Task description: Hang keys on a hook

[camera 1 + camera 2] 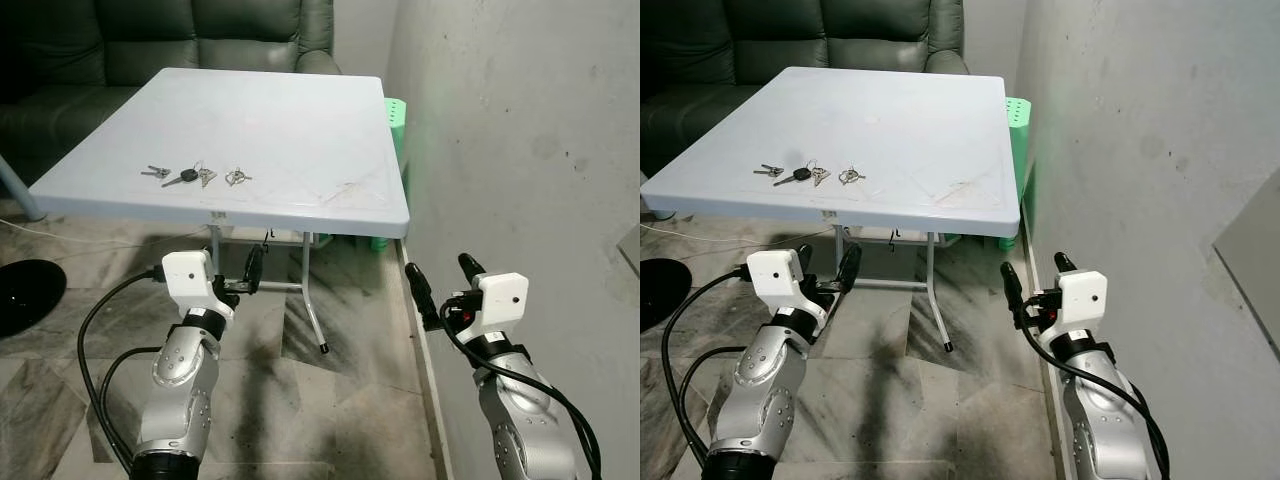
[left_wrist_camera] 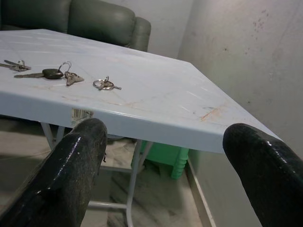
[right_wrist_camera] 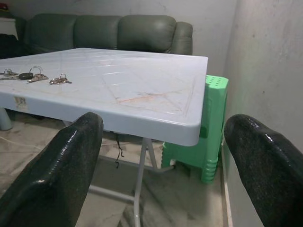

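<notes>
Looking down from the head camera, you have three sets of keys lying in a short row near the front left edge of the white table [image 1: 300, 130]: a small pair [image 1: 156, 172] at the left end, the bunch with the black-headed key [image 1: 188, 177] in the middle, and a ringed bunch [image 1: 237, 177] at the right end. The row runs roughly along the table's near edge, and the black-headed key's long axis lies aslant to that line.

Your left gripper [image 1: 238, 280] hangs below and just in front of that edge, almost straight under the ringed bunch, with its two fingers spread apart and nothing between them. Your right gripper [image 1: 440, 285] sits off by the wall [image 1: 520, 130], past the table's right corner and well apart from the keys (its fingers are also spread and empty).

So the left arm is clearly the nearer one: the keys lie up and forward from it, slightly to its left. I'd judge the pick calls for raising it above the tabletop first. A small dark hook can be made out below the table's front edge.
</notes>
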### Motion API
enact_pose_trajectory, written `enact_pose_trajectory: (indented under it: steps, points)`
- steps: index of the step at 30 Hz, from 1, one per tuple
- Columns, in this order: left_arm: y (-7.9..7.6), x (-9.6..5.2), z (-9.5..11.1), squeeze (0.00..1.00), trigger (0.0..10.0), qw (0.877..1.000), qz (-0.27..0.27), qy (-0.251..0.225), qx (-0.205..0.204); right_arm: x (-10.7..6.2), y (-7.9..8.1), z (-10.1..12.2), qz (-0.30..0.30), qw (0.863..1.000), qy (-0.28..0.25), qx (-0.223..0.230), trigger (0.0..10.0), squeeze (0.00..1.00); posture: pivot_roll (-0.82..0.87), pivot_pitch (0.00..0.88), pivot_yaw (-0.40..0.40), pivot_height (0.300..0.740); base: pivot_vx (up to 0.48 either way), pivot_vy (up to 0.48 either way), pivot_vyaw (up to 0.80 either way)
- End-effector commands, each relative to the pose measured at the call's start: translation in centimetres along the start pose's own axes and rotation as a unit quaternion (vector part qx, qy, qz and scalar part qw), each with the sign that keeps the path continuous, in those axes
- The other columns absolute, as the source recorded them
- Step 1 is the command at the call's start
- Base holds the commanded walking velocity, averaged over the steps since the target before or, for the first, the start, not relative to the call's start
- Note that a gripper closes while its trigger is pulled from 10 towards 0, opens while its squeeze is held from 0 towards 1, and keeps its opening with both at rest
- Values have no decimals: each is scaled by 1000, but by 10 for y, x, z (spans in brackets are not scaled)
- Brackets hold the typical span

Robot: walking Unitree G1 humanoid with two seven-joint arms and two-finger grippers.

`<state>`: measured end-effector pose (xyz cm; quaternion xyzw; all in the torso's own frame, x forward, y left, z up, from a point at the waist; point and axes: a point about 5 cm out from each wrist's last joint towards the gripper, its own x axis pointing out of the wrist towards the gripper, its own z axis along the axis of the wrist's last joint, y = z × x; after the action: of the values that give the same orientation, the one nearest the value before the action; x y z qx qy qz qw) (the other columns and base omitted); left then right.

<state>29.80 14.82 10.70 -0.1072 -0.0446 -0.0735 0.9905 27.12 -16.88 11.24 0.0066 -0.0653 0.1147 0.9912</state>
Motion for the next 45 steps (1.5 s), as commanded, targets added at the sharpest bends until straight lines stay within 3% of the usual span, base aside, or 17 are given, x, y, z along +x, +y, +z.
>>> enact_pose_trajectory:
  steps: [1, 2, 3, 45]
  points:
    - [0, 1, 3, 0, 10000, 1000, 0, -3, 2, 1, -2, 4, -10, 1000, -2, -12, 10000, 1000, -16, 23, -36, 740, 0, 0, 0]
    - [0, 1, 3, 0, 10000, 1000, 0, -3, 2, 1, -2, 4, -10, 1000, -2, -12, 10000, 1000, -16, 23, -36, 740, 0, 0, 0]
    - [0, 1, 3, 0, 10000, 1000, -1, -2, 1, 1, -2, 4, -10, 1000, 0, -16, 10000, 0, -15, 25, -34, 740, 0, 0, 0]
    - [-3, 1, 2, 0, 10000, 1000, -2, 4, -5, -2, -3, 4, -16, 1000, 6, -19, 10000, 0, -22, 30, -37, 740, 0, 431, 0]
